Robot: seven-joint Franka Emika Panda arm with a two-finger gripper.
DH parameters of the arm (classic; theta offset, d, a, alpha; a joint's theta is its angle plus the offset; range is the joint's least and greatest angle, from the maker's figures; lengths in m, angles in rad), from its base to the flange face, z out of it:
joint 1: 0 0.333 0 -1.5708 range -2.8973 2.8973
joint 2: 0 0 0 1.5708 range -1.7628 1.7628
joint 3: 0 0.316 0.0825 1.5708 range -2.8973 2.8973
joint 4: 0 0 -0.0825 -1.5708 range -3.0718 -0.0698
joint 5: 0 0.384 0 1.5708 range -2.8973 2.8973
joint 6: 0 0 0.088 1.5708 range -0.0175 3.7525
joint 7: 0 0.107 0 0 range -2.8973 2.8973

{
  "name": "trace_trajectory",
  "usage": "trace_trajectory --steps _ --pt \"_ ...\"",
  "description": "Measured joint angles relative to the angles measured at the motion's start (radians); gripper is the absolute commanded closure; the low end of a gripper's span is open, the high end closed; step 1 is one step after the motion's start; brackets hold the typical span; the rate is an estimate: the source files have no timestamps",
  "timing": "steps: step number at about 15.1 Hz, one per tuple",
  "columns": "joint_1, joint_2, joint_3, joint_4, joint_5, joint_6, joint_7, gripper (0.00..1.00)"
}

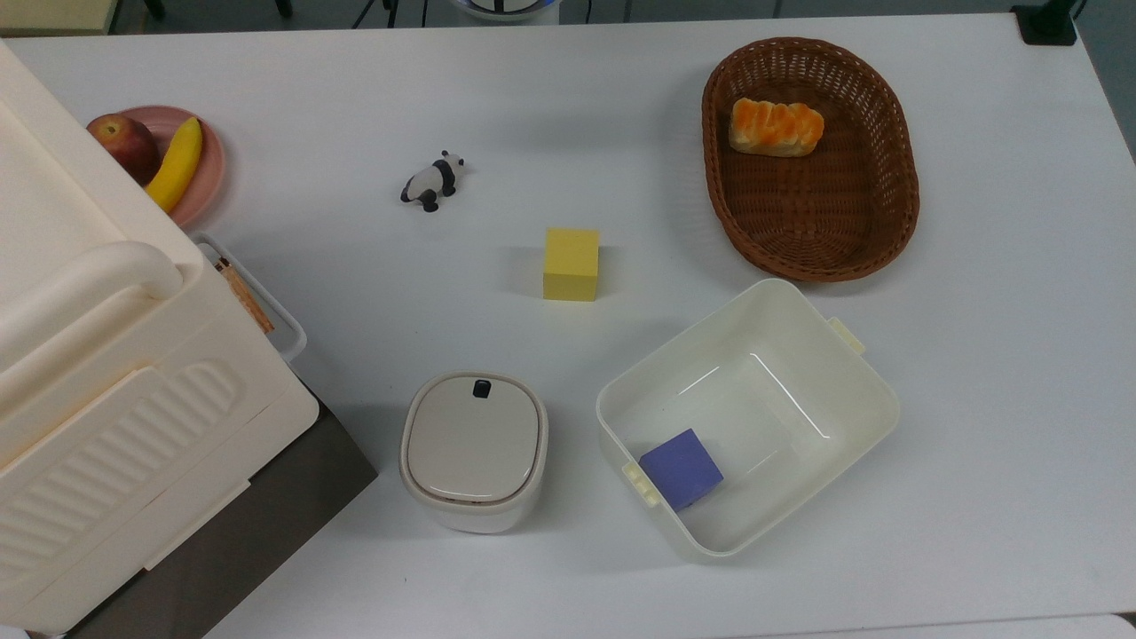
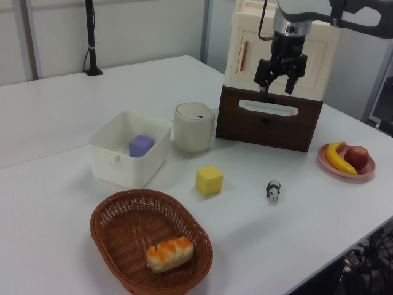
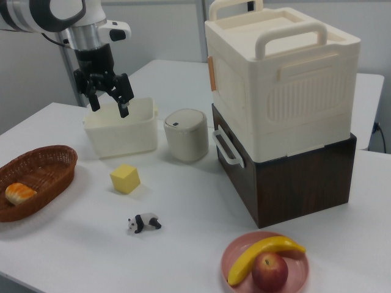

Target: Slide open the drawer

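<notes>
The drawer (image 2: 270,123) is the dark brown front panel under the cream ribbed box (image 3: 281,79), and it sits flush with its brown cabinet. Its white loop handle (image 2: 268,107) sticks out of the front, and I also see the handle (image 3: 225,148) in the right view and the handle (image 1: 262,302) in the top view. My gripper (image 2: 276,86) hangs open in the air with nothing between its fingers. In the left view it is above and in front of the handle, apart from it. In the right view the gripper (image 3: 110,107) is far to the left of the drawer, over the white tub.
A white tub (image 1: 852,373) holds a purple cube (image 1: 681,468). A lidded round bin (image 1: 475,448) stands close to the drawer front. On the table lie a yellow cube (image 1: 571,264), a toy panda (image 1: 432,181), a wicker basket (image 1: 887,222) with bread, and a pink plate (image 1: 209,177) with fruit.
</notes>
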Motion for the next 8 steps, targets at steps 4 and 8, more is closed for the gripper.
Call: trace_trajectory --steps 4,8 --pt "0.000 0.000 -0.001 0.000 0.000 -0.001 -0.024 0.00" --pt "0.001 0.000 0.000 -0.001 0.000 -0.001 -0.033 0.00"
